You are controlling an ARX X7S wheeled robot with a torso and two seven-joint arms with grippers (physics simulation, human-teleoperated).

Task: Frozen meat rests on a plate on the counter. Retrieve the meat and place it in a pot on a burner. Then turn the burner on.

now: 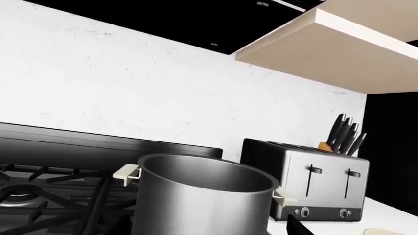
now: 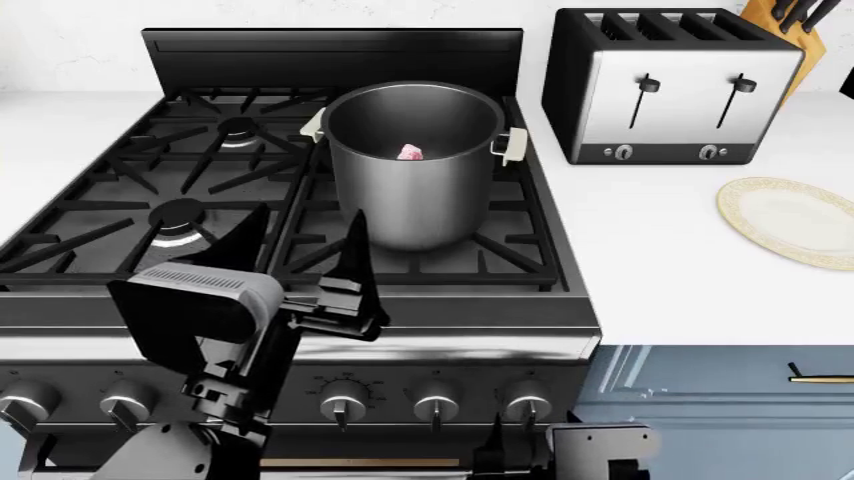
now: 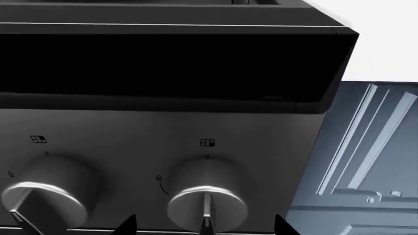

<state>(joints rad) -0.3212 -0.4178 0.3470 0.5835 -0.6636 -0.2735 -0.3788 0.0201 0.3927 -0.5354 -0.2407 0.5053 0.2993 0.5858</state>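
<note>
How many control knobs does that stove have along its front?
5 visible: two at the far left, one in the middle, two toward the right. The left arm may hide another.

Pink meat [image 2: 411, 152] inside brushed-steel grey pot [image 2: 414, 170] with cream handles. Cream-white plate [image 2: 790, 220], gold-tan patterned rim. Plain white counter [image 2: 667, 260] over pale blue cabinet [image 3: 365, 161]. Black grates [image 2: 160, 190]. Silver toaster [image 2: 667, 85], black levers. Silver knobs [image 3: 205, 200].

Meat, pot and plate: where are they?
frozen meat [image 2: 411, 152], head view, pink top of the chunk inside the pot.
pot [image 2: 414, 205], head view, front steel wall.
plate [image 2: 755, 228], head view, patterned rim.
</note>
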